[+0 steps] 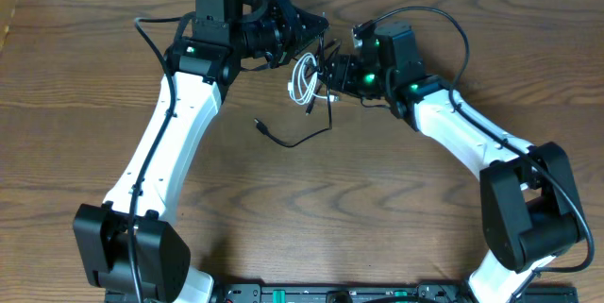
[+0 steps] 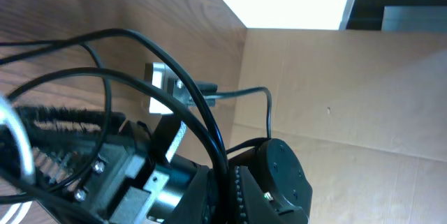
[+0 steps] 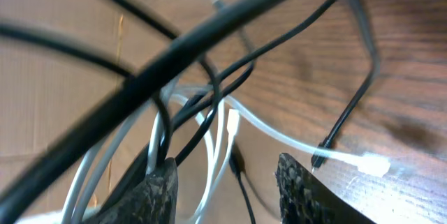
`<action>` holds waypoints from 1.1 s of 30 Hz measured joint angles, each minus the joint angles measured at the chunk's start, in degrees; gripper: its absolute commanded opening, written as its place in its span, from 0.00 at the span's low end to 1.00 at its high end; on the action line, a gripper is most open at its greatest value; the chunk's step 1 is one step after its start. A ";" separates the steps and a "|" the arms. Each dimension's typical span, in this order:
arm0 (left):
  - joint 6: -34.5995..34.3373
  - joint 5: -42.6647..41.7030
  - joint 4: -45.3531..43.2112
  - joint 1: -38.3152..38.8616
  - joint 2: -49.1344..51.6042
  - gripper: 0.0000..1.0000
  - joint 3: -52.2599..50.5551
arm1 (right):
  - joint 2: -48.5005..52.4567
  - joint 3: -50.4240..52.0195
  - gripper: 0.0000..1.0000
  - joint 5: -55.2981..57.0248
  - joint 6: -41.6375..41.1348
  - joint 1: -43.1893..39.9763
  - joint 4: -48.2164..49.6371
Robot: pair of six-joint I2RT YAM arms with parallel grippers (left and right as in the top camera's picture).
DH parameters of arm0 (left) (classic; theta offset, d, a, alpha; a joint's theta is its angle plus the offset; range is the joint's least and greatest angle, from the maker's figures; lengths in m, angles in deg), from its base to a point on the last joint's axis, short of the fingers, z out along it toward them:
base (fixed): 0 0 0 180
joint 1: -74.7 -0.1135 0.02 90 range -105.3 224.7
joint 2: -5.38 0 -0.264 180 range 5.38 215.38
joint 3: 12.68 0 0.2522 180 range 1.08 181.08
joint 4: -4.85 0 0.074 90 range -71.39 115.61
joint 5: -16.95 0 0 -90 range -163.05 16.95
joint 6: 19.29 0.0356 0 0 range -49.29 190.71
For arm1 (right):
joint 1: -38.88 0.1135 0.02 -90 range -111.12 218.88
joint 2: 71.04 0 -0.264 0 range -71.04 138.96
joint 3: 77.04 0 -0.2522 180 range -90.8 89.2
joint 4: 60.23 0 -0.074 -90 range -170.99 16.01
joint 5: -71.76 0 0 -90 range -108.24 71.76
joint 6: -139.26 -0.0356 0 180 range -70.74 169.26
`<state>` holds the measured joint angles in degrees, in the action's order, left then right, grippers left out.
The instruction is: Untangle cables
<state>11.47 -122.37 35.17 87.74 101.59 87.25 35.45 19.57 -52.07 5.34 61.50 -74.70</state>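
The white cable (image 1: 302, 80) hangs in a loose coil above the table's back middle. The black cable (image 1: 300, 139) runs from a plug end at the left in a curve up into the coil. My right gripper (image 1: 327, 75) is at the coil's right edge. In the right wrist view it (image 3: 230, 185) is open, with loops of the white cable (image 3: 213, 137) and the black cable (image 3: 241, 172) between its fingers. A white plug end (image 3: 374, 162) hangs above the wood. My left gripper (image 1: 310, 29) hangs just behind the coil. Its fingers show in the left wrist view.
The wooden table (image 1: 311, 218) carries both arms. The right arm's thick black wire (image 1: 444, 20) loops above its wrist. The left wrist view shows thick black wires (image 2: 174, 91), an arm's black motor housing (image 2: 276, 178) and a cardboard wall (image 2: 349, 91) behind the table.
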 measured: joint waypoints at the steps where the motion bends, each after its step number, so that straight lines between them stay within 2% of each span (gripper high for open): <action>1: -0.11 0.28 0.00 -0.07 0.00 0.07 0.00 | 0.00 0.00 0.43 -1.46 1.03 -0.42 -0.33; 10: -2.36 4.04 0.00 -0.31 0.00 0.07 0.00 | 0.00 0.00 0.43 -22.25 15.21 -6.97 0.26; 15: -4.70 5.57 0.00 -0.28 0.00 0.08 0.00 | 0.00 0.00 0.43 -26.86 19.23 -5.99 0.31; 16: -5.27 5.84 0.00 -0.28 0.00 0.07 0.00 | 0.00 0.00 0.40 -26.82 19.63 -5.60 0.28; 20: -6.84 6.21 0.00 -0.17 0.00 0.07 0.00 | 0.00 0.00 0.27 -22.99 19.08 -3.23 0.15; 23: -7.45 6.21 0.00 -0.07 0.00 0.07 0.00 | 0.00 0.00 0.22 -16.90 17.16 -0.76 0.04; 26: -8.07 6.23 0.00 0.20 0.00 0.08 0.00 | 0.00 0.00 0.02 -10.54 15.72 1.22 -0.17; 30: -8.26 6.25 0.02 0.26 0.00 0.07 0.00 | 0.00 -0.02 0.01 -2.38 13.90 2.01 -2.97; 33: -6.78 6.21 0.00 0.09 0.00 0.07 0.00 | -0.02 -0.09 0.01 4.81 12.68 0.63 -8.98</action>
<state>4.69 -116.16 35.17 87.83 101.59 87.25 35.43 19.48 -47.26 18.02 62.13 -83.69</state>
